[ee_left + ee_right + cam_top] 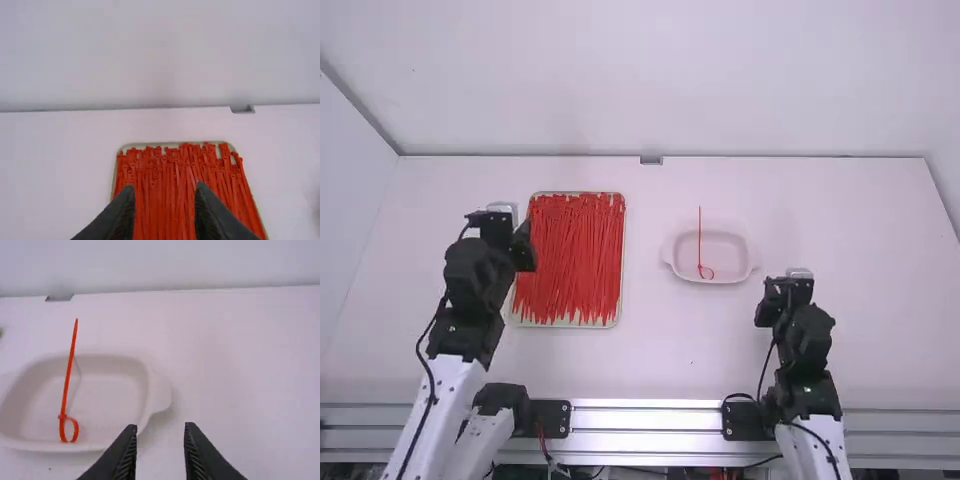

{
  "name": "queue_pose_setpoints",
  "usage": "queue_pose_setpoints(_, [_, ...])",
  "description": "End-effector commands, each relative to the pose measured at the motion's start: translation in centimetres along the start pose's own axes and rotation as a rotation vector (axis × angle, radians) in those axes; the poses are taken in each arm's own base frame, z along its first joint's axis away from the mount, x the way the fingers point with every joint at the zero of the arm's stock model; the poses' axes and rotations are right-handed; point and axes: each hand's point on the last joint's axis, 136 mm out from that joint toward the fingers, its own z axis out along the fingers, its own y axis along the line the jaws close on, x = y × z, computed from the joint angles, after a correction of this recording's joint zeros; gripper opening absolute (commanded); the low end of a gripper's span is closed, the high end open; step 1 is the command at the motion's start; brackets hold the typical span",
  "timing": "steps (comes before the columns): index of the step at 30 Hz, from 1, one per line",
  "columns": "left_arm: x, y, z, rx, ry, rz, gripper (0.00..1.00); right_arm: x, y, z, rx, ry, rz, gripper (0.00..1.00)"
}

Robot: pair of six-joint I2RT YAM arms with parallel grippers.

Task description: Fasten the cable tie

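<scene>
The left pincer point(164, 192) is released and empty, its two fingers spread and hanging over the near end of the loose ties point(570, 260), a thick bundle of straight red straps lying side by side in a shallow tray point(170, 143). None of those straps is lifted or caught between the fingers. The right pincer point(160, 430) is likewise released and holds nothing; it sits just short of the near rim of a white dish point(160, 392) that stands to the right of the tray on the surface point(840, 220). In that dish lies one looped tie point(66, 385): its end is closed into a small ring at the near side of the bowl, and its long tail runs straight away over the far rim. By the look of it, one tie is already fastened and set aside, so one round of the job is done. If more are wanted, the whole sequence is yet to be done for the next one: picking a single strap out of the bundle, threading its tip through its head, and pulling it tight.
</scene>
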Motion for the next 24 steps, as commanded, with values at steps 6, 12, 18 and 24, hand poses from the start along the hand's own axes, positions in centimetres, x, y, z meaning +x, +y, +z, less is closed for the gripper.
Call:
queue_pose_setpoints(6, [4.1,0.2,-1.7,-0.014,-0.008,0.001,0.14,1.5,0.1,-0.1,-0.004,-0.045,-0.002,0.13])
queue_pose_setpoints(12, [7.3,0.2,-2.5,-0.014,-0.008,0.001,0.01,-0.4,0.1,-0.8,-0.004,-0.134,-0.003,0.05])
queue_pose_setpoints(18, [10.0,0.2,-2.8,-0.014,-0.008,0.001,0.0,-1.9,0.1,-1.5,-0.004,-0.204,-0.004,0.0])
queue_pose_setpoints(24, [12.5,0.2,-2.8,-0.014,-0.008,0.001,0.0,-3.1,0.1,-2.1,-0.004,-0.265,-0.005,0.0])
